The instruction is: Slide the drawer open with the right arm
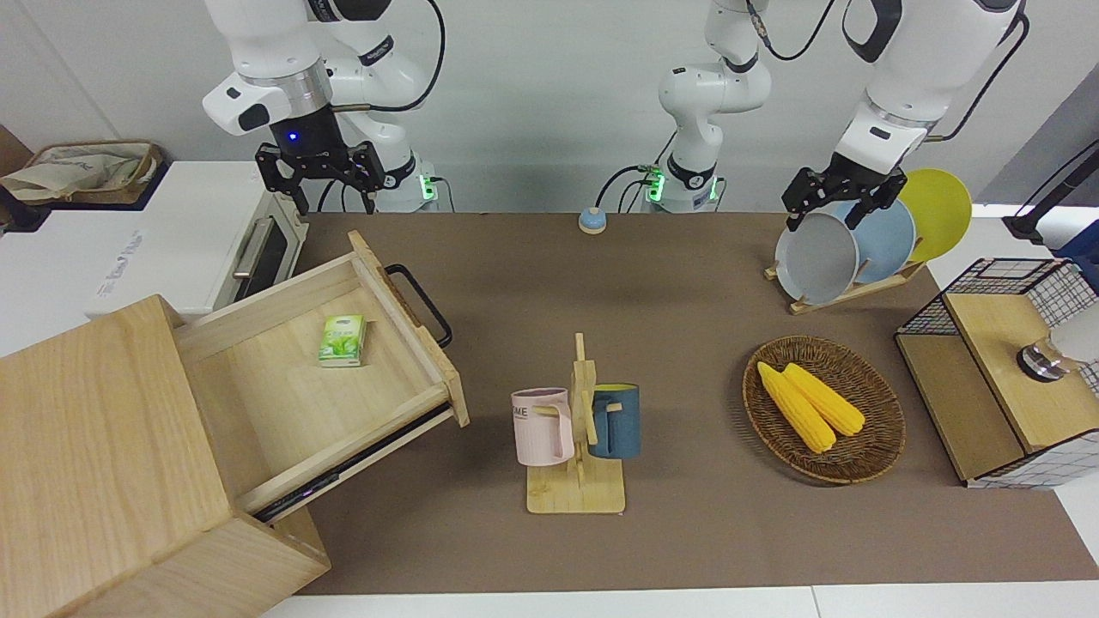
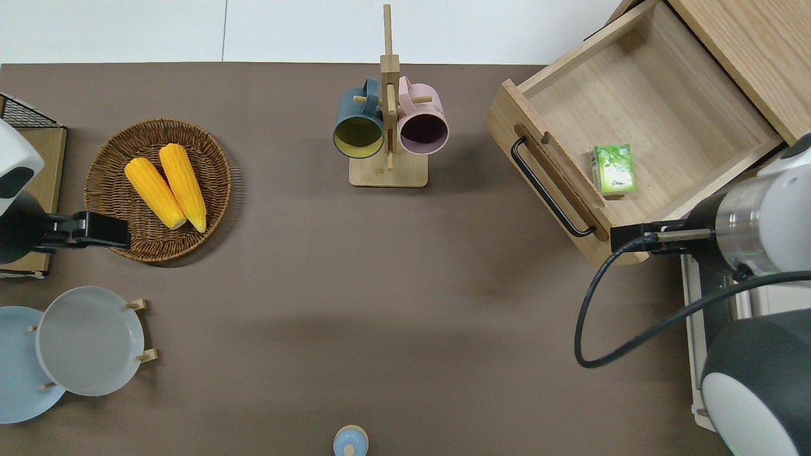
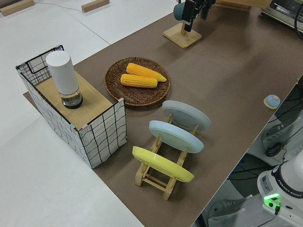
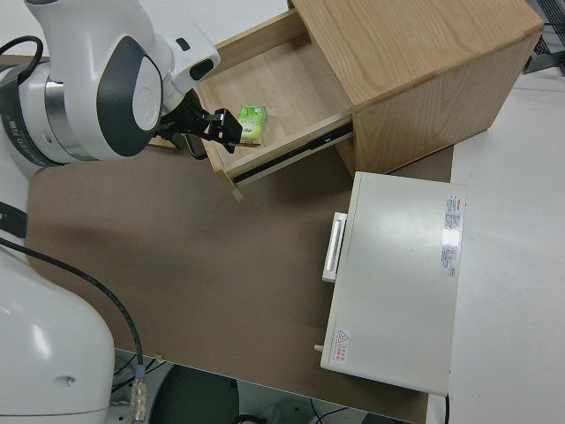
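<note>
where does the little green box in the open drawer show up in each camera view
Front view: the green box lies on the drawer floor, near the front panel.
Overhead view: green box in the drawer, close to the black handle side.
Left side view: not in it.
Right side view: green box in the drawer, partly hidden by the right gripper.
Shared landmark: the drawer's front panel.
</note>
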Robot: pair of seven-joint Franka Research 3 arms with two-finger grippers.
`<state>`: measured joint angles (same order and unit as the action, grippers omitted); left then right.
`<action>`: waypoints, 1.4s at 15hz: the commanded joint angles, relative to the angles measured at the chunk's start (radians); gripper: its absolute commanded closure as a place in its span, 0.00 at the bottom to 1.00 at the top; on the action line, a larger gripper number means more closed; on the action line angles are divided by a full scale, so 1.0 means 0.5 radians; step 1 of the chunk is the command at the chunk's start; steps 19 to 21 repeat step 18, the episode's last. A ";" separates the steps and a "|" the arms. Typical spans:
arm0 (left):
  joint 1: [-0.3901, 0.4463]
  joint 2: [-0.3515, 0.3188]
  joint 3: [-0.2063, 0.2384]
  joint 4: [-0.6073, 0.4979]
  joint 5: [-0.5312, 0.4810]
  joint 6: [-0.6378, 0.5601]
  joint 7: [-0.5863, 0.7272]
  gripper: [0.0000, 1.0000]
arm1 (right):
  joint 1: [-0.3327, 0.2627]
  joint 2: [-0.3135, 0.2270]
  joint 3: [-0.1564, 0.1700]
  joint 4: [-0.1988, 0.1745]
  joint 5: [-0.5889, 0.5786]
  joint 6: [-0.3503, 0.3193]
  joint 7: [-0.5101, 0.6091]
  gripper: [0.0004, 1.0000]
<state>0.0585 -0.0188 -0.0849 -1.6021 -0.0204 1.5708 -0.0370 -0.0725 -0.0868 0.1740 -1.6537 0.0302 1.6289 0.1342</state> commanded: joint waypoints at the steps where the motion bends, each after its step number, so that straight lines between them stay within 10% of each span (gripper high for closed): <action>1: -0.013 -0.018 0.007 0.001 0.025 -0.009 0.010 0.00 | -0.057 -0.057 -0.035 -0.070 0.105 0.016 -0.084 0.01; 21: -0.010 -0.018 0.007 0.001 0.025 -0.009 0.010 0.00 | -0.021 -0.057 -0.047 -0.080 0.068 -0.043 -0.084 0.01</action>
